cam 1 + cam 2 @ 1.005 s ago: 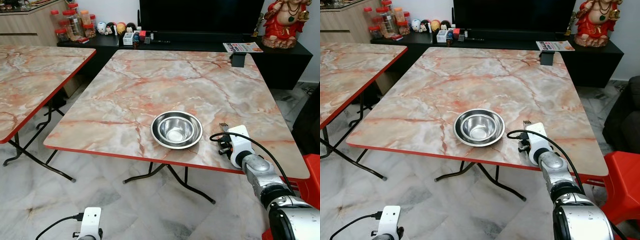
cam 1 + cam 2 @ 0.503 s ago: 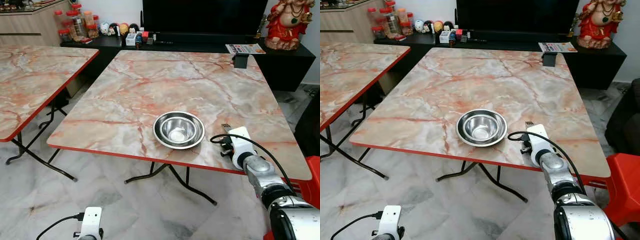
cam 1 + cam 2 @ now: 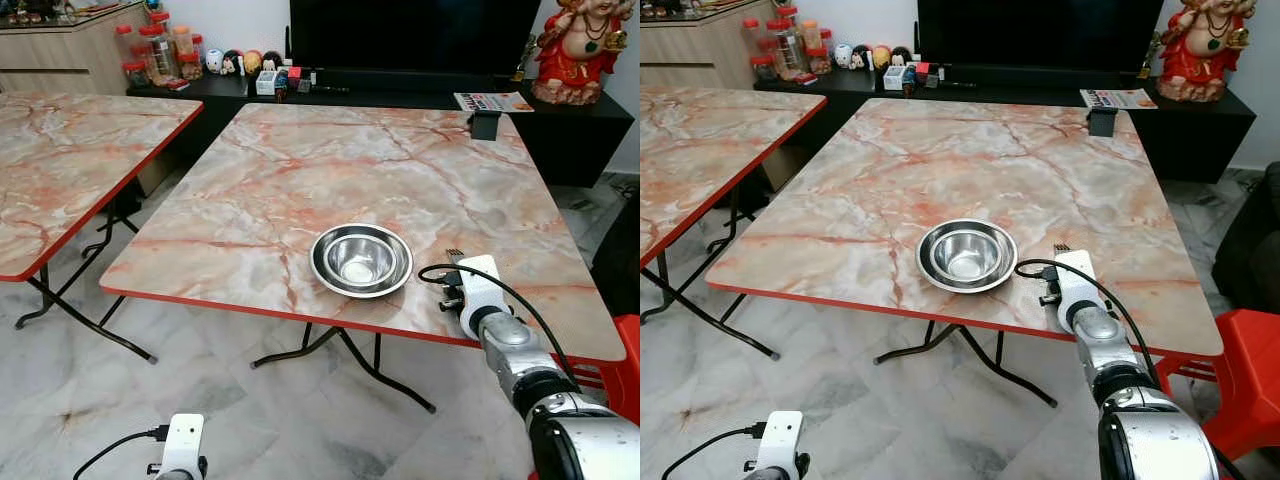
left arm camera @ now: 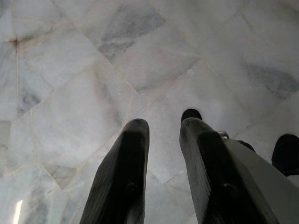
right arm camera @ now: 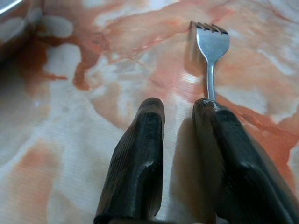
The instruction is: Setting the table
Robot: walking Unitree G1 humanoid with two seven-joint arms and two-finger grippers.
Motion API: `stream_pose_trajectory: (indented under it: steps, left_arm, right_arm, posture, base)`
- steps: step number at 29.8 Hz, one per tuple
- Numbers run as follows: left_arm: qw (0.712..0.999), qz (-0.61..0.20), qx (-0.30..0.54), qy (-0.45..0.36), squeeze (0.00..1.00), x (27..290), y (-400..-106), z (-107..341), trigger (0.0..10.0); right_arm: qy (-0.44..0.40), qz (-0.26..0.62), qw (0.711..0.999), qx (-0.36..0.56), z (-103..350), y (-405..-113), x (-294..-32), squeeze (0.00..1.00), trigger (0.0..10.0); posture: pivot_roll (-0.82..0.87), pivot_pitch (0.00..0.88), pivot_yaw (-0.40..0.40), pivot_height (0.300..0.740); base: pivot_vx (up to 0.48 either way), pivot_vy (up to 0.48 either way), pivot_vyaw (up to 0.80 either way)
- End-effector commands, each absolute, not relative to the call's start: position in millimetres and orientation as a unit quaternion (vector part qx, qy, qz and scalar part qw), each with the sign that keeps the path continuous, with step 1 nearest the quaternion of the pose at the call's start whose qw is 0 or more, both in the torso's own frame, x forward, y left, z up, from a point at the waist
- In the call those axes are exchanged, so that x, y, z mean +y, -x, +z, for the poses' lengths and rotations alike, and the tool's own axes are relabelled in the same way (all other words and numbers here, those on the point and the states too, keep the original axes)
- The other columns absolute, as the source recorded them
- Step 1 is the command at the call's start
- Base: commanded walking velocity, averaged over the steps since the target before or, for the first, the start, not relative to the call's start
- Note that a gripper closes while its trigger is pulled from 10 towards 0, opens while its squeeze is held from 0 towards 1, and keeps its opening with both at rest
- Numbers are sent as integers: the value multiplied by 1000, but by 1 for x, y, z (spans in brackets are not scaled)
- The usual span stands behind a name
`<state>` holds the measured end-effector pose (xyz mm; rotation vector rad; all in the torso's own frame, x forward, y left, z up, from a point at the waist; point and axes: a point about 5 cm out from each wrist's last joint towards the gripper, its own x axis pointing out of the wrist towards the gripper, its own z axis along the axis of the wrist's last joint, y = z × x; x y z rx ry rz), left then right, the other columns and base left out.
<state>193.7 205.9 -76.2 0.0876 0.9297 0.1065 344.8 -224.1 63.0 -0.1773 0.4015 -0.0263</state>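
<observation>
Steel bowl resting on the marble table, a little right of centre in the left eye view and near the table's red front edge. Fork lying flat on the tabletop just right of the bowl, tines pointing toward the far side; in the head views only the tines peeking out past the white wrist housing. Right gripper low over the table at lower right of the frame, fingers parted with a narrow gap. In the right wrist view, fork handle running under or beside one finger rather than between the two; contact hard to tell.

Likely step: laying the fork beside the bowl and letting go. To finish well: check the fork sits parallel to the bowl's side, close but not touching the rim; widen the fingers fully before moving; lift straight up and back, no sideways drag that could snag the handle and skew it. Watch the cable loop near the bowl.

Left gripper hanging idle at lower left of the frame, pointed at the tiled floor, fingers slightly apart and holding nothing.
</observation>
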Motion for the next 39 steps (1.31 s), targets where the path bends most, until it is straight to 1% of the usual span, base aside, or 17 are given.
stream_pose_trajectory:
  steps: [1,4,7,11,15,18,19,21,22,23,24,26,27,30,32,35,39]
  left_arm:
    - [891,54,449,-39,0,207,-195,-76,10000]
    - [891,54,449,-39,0,207,-195,-76,10000]
    - [891,53,450,-37,0,206,-194,-76,10000]
    - [892,51,449,-36,0,205,-194,-76,10000]
    - [892,50,448,-33,0,204,-195,-76,10000]
    - [893,50,447,-31,0,204,-194,-76,10000]
    - [893,50,447,-31,0,204,-194,-76,10000]
    - [893,51,446,-29,0,204,-194,-76,10000]
    - [893,51,446,-29,0,204,-194,-76,10000]
    - [893,51,446,-29,0,203,-194,-76,10000]
    - [893,50,446,-29,0,203,-193,-77,10000]
    - [893,50,446,-29,0,203,-193,-77,10000]
    - [893,47,447,-29,0,201,-193,-77,10000]
    - [893,45,447,-28,0,200,-193,-78,10000]
    - [893,43,447,-27,0,199,-193,-78,10000]
    - [893,42,448,-27,0,198,-193,-78,10000]
    - [893,41,448,-27,0,198,-193,-78,10000]
  right_arm:
    - [63,-47,990,114,90,-358,-229,0,10000]
    - [61,-52,991,105,93,-359,-229,0,10000]
    - [43,-18,998,43,118,-370,-221,0,10000]
    - [47,-3,999,22,124,-372,-216,0,10000]
    - [33,-20,999,-10,131,-372,-219,0,10000]
    - [30,-73,996,-42,137,-370,-231,0,10000]
    - [30,-73,996,-42,137,-370,-231,0,10000]
    - [50,-154,985,-58,137,-360,-254,0,10000]
    - [50,-154,985,-58,137,-360,-254,0,10000]
    - [62,-215,972,-67,132,-347,-272,0,10000]
    - [70,-248,964,-67,125,-336,-283,0,10000]
    - [70,-248,964,-67,125,-336,-283,0,10000]
    - [77,-286,954,-57,111,-318,-296,0,10000]
    - [84,-305,947,-48,103,-308,-302,0,10000]
    - [87,-341,936,-23,85,-289,-311,0,10000]
    - [86,-367,926,0,70,-272,-315,0,10000]
    - [89,-382,920,11,61,-262,-316,0,10000]
  posture:
    - [-42,0,28,740]
    - [-42,0,28,740]
    - [-49,0,31,740]
    - [-51,0,28,740]
    - [-51,0,28,740]
    - [-51,0,27,740]
    - [-51,0,27,740]
    - [-54,0,26,740]
    - [-54,0,26,740]
    - [-58,0,25,740]
    - [-63,0,27,740]
    - [-63,0,27,740]
    - [-69,0,25,740]
    - [-69,0,25,740]
    - [-69,0,25,740]
    - [-78,0,25,740]
    - [-84,0,28,740]
  base:
    - [0,0,0]
    - [0,0,0]
    - [0,0,0]
    - [0,0,0]
    - [0,0,0]
    - [0,0,0]
    - [0,0,0]
    - [0,0,0]
    - [0,0,0]
    - [0,0,0]
    - [0,0,0]
    - [0,0,0]
    - [0,0,0]
    - [0,0,0]
    - [0,0,0]
    - [0,0,0]
    - [0,0,0]
